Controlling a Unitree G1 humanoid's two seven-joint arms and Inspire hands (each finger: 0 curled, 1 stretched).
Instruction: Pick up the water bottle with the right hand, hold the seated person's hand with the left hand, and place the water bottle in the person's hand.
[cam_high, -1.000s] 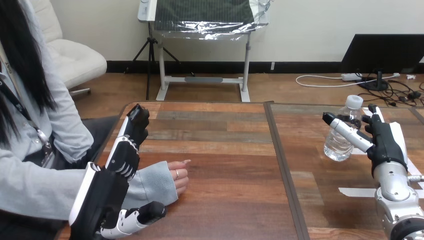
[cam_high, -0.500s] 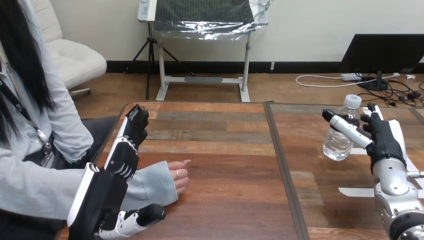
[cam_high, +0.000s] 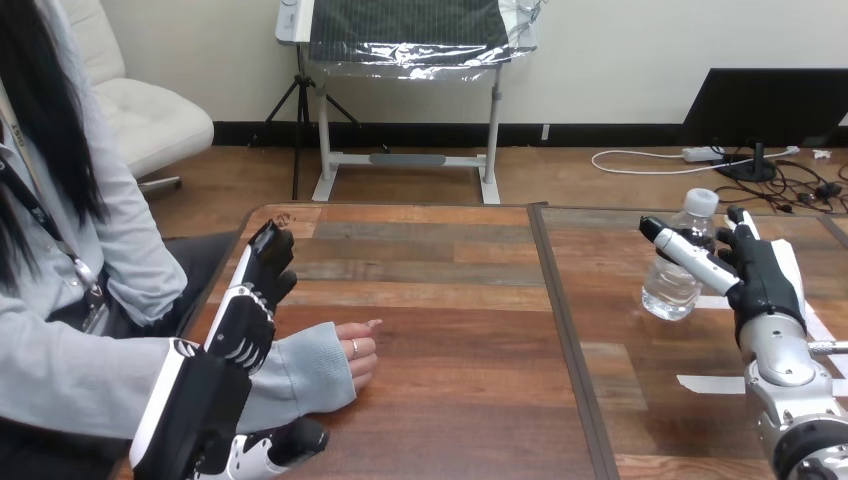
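So we've got the wooden table (cam_high: 470, 330) taking up most of the view, with a dark seam running front to back down its middle. The person sits at the left side, and their grey sleeve (cam_high: 300, 370) lies across the near left corner of the table.

The left hand (cam_high: 200, 400) sits right over that sleeve. Its fingers (cam_high: 245, 320) run out pretty much straight along the table's left edge, on the far side of the forearm, and its thumb (cam_high: 285, 442) pokes out on the near side. So we'd call it spread wide and straddling the arm rather than gripping it. Nothing is curled round the wrist as far as we can see.

Over on the right half, the silver right forearm (cam_high: 795, 400) comes up from the bottom corner. The right hand (cam_high: 765, 280) is open around the water bottle (cam_high: 668, 285). Its thumb (cam_high: 685, 252) crosses the bottle's front just below the neck and the fingers are tucked in at its far right side, so the bottle is between them but not pinched. The bottle is clear, more or less upright, well apart from the person. We can't tell if its base is touching the wood or just off it.

The person's hand (cam_high: 355, 350) rests on the table just past the cuff, fingers loosely curled, holding nothing.

Smaller bits: white tape strips (cam_high: 710, 383) stuck on the table near the right arm, and the bottle's white cap (cam_high: 703, 199).
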